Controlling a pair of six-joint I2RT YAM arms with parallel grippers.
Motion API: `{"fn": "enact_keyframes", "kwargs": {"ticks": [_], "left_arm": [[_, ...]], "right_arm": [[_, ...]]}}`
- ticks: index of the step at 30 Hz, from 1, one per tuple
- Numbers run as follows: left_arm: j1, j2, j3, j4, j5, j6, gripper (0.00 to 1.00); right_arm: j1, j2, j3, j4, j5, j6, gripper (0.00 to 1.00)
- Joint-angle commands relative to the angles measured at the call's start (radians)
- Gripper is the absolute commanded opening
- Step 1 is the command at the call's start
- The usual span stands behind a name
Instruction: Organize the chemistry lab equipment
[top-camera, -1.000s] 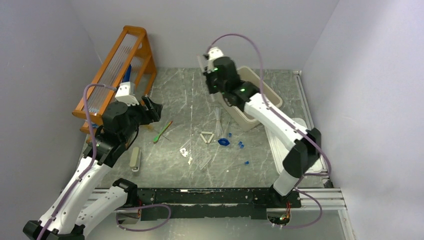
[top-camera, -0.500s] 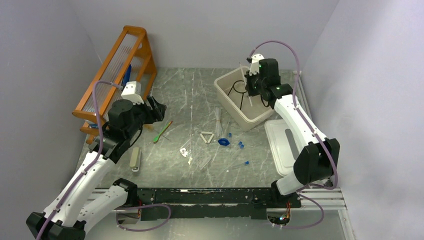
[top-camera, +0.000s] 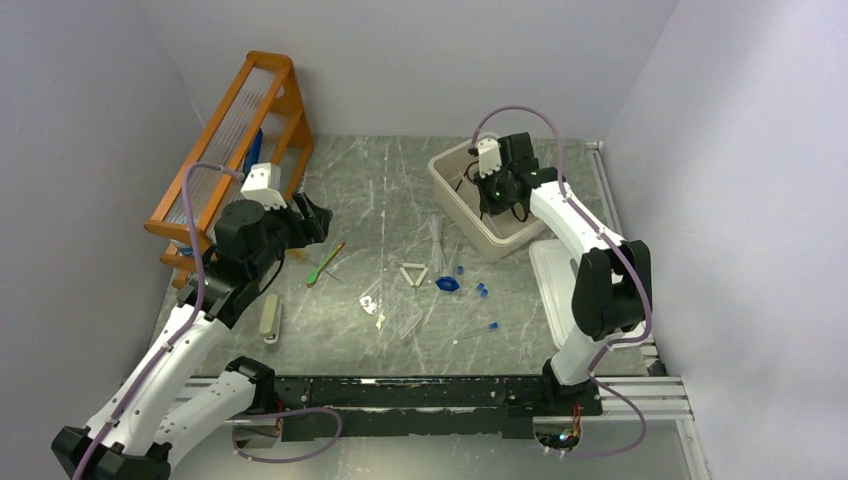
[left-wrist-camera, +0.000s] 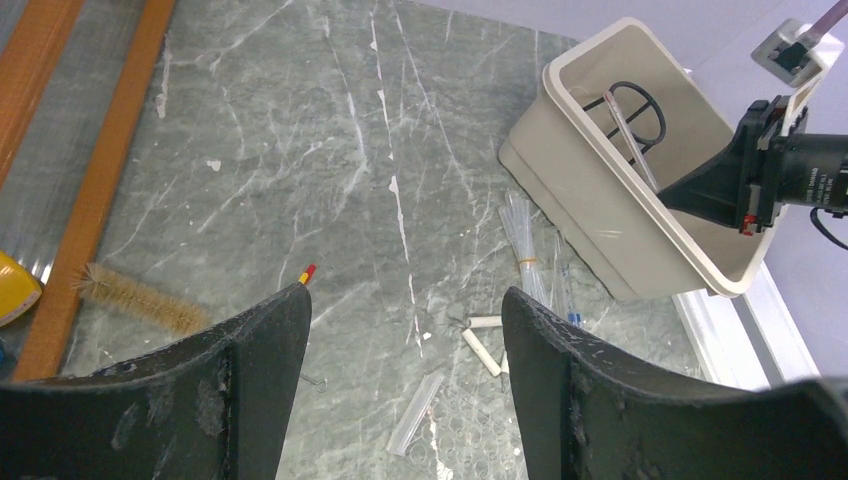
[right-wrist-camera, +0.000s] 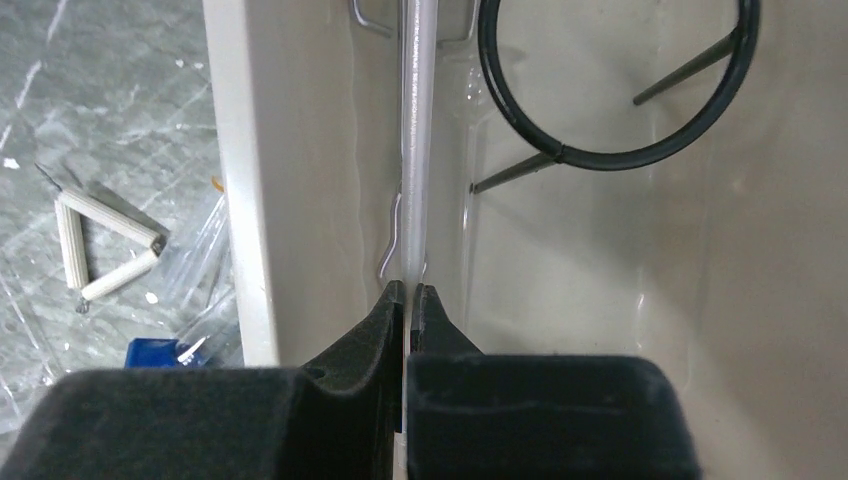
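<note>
Because the right tool (right-wrist-camera: 408, 295) is pinched shut on a clear thin tube (right-wrist-camera: 415, 150), that piece is the one in hand: it stands out from the closed tips along the inside wall of the beige bin (right-wrist-camera: 240, 180), over the bin's floor, where the black wire ring (right-wrist-camera: 610, 163) with its stem already lies. The tube looks light, stiff, smooth and easily cracked, so I judge that a gentle pinch near one end, as here, suits it, and that it should be let go low rather than dropped.

The left tool (left-wrist-camera: 405, 300) hangs wide and empty above the table, near the orange rack (top-camera: 225, 130). More clear tubes (left-wrist-camera: 525, 240) lie bundled on the table just beside the bin; they are slippery and lie flat, so a grip across the bundle's middle seems best. The white triangle (top-camera: 414, 274) lies near the table's middle and looks rigid and light. The green-handled tool (top-camera: 326, 262) lies near the left tool; its handle offers the surest hold. Small blue pieces (top-camera: 448, 284) sit beside the triangle.

No brand, label or writing can be read anywhere.
</note>
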Motion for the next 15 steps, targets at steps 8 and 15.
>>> {"fn": "enact_keyframes", "kwargs": {"ticks": [8, 15], "left_arm": [[-0.005, 0.046, 0.023, 0.022, 0.056, -0.046, 0.73], [-0.004, 0.039, 0.017, 0.038, 0.070, -0.070, 0.72]], "right_arm": [[0.000, 0.046, 0.013, -0.048, 0.007, -0.033, 0.19], [0.000, 0.008, 0.021, -0.048, -0.031, 0.019, 0.28]]}}
